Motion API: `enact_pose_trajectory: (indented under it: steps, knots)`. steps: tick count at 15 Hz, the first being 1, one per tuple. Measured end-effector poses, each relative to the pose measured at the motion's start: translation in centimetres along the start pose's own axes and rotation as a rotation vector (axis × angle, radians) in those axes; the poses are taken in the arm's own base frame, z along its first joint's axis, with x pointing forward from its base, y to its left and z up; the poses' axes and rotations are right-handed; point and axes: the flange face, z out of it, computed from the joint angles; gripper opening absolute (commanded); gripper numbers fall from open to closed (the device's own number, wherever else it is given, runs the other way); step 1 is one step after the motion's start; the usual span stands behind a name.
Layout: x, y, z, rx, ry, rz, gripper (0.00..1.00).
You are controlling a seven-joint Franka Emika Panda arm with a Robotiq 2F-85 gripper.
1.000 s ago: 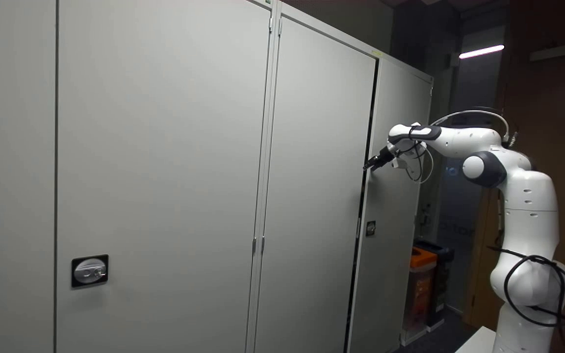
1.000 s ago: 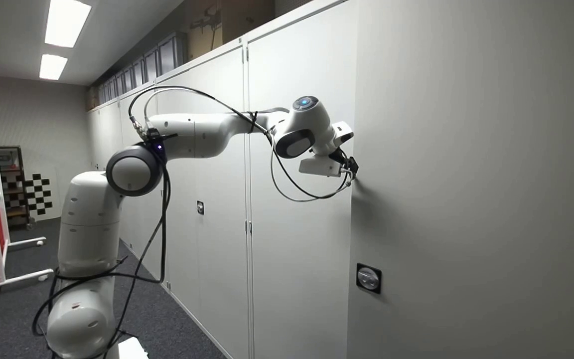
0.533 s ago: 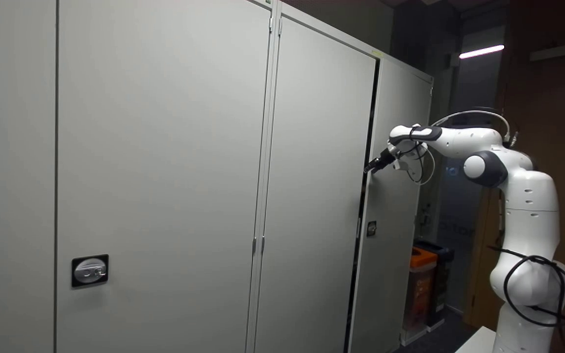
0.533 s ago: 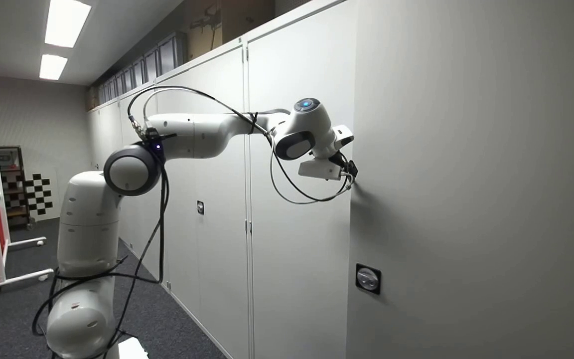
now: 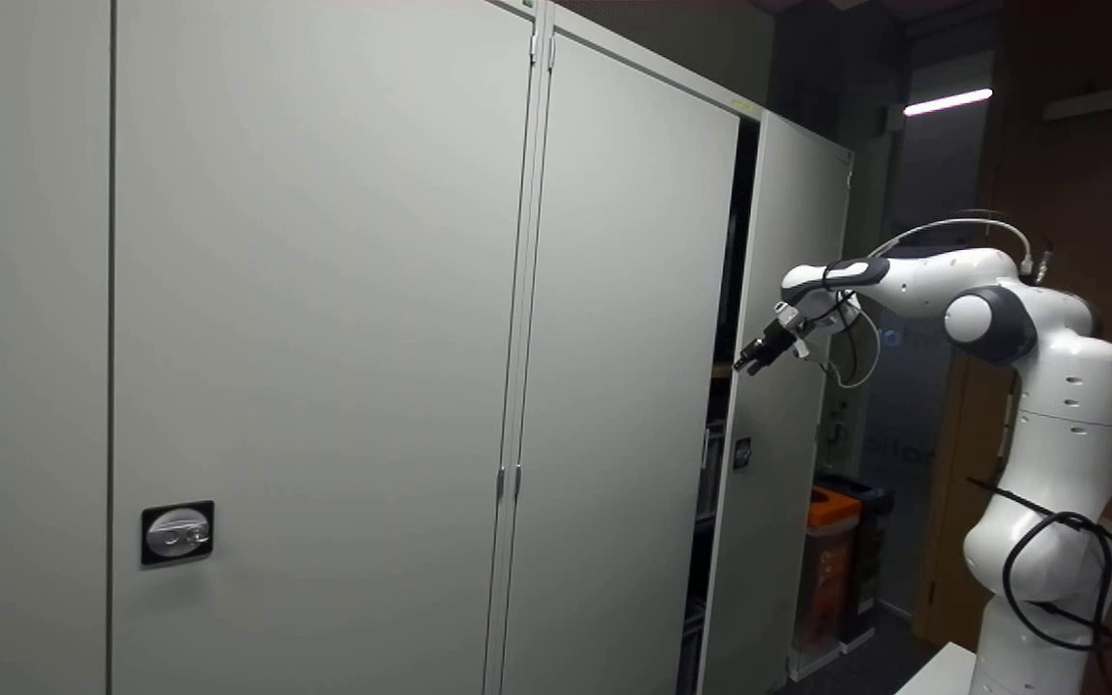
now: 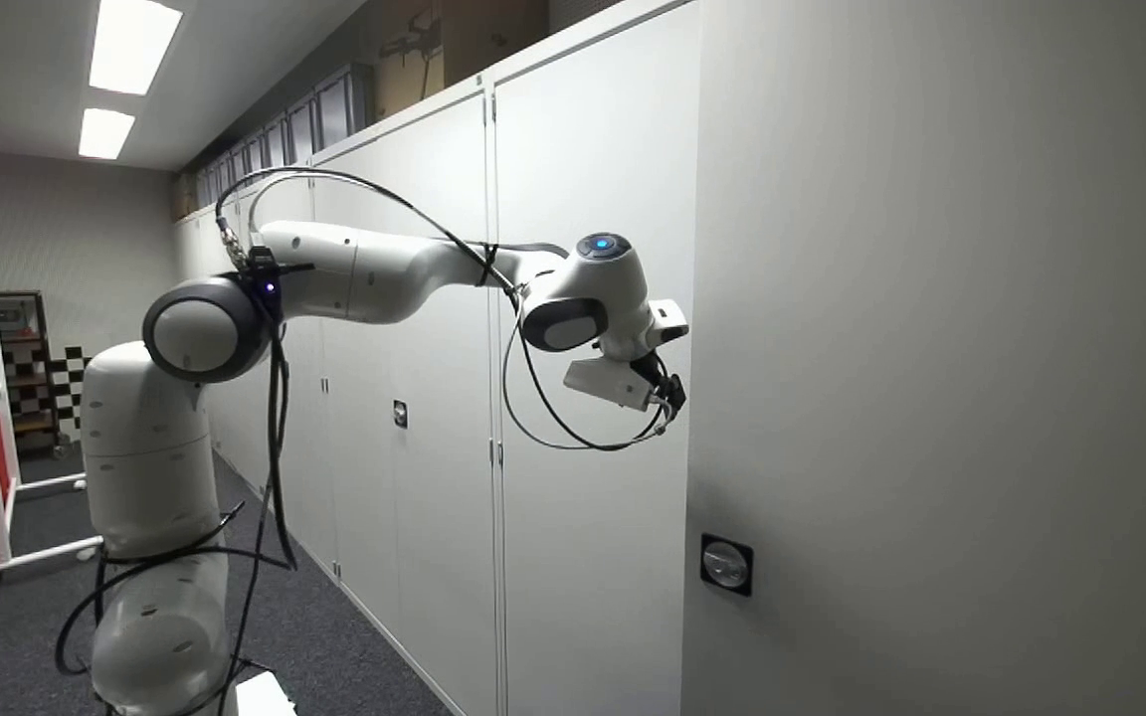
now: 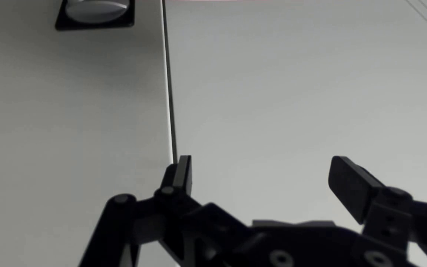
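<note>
In your wrist view the ajar door (image 7: 76,122) stands at nine o'clock, its latch (image 7: 96,15) near half past ten. A finger (image 7: 184,174) at seven may be touching that door's edge; pushing inward could swing it shut. Your claw (image 7: 261,164), at five, gapes empty; a second door (image 7: 291,92) at two. Count: two doors, one latch, one two-fingered claw.

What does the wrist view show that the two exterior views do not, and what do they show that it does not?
Only the wrist view shows plainly the gripper wide open, with nothing between its fingers.
Only the exterior views: the robot arm in both; an orange-lidded bin in an exterior view.
All share the gripper, the cabinet door with its round latch, and the neighbouring door.
</note>
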Motion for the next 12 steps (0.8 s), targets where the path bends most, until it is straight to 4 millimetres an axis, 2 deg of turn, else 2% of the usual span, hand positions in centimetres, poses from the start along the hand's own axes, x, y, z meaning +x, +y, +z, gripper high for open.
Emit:
enact_pose_trajectory:
  steps: [6, 12]
  knots:
    - [-8.4, 0.1, -1.9, 0.018, -0.059, 0.076, 1.00]
    - [-15.9, 2.5, -2.8, 0.040, -0.075, 0.207, 1.00]
